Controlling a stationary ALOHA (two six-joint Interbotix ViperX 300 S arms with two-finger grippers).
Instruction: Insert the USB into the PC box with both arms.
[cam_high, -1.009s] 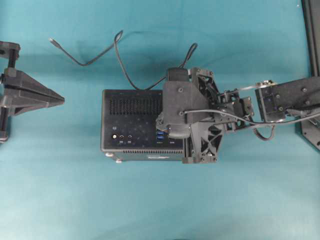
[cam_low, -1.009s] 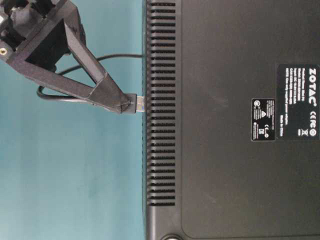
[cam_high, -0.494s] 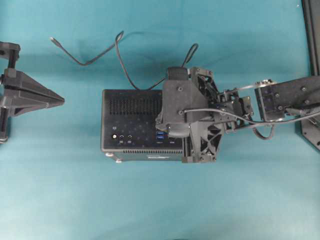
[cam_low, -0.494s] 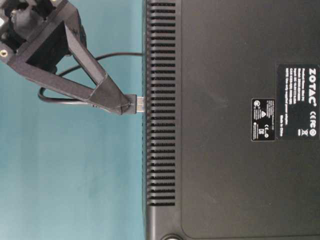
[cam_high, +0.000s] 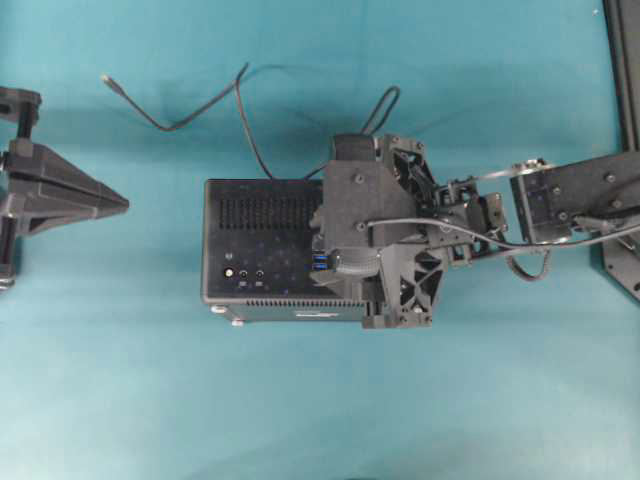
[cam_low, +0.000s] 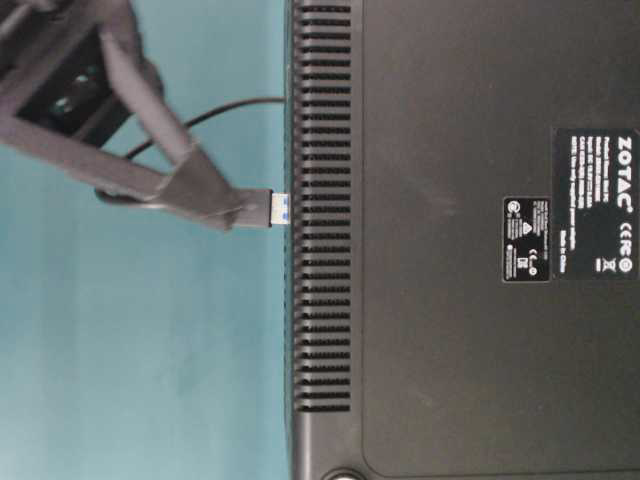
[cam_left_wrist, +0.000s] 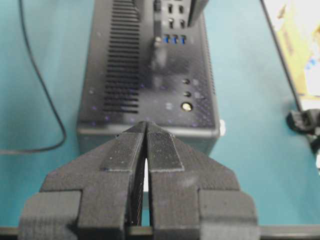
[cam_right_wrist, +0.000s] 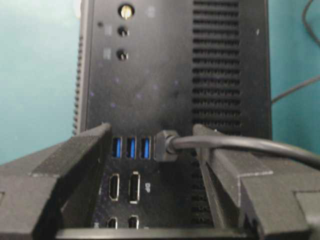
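USB (cam_right_wrist: 164, 145) sits in PC box (cam_right_wrist: 165, 75), overhead hidden by spread right gripper (cam_right_wrist: 150, 150); left gripper (cam_left_wrist: 146, 145) pressed together.

A teal table cover (cam_high: 300, 420) is seen filling every view, smooth and matte, with soft darker shadows cast on it along the upper part of the overhead view. At the far right of that view a dark metal rail (cam_high: 625, 60) is seen running down from the top edge, at the border of the cover. In the left wrist view the cover is bounded at the upper right by a dark slanted edge strip (cam_left_wrist: 280, 50), and beyond it a pale yellow and white surface (cam_left_wrist: 300, 35) is seen, blurred. A small black lumpy object (cam_left_wrist: 305, 122) is seen at the right edge, too blurred to be identified
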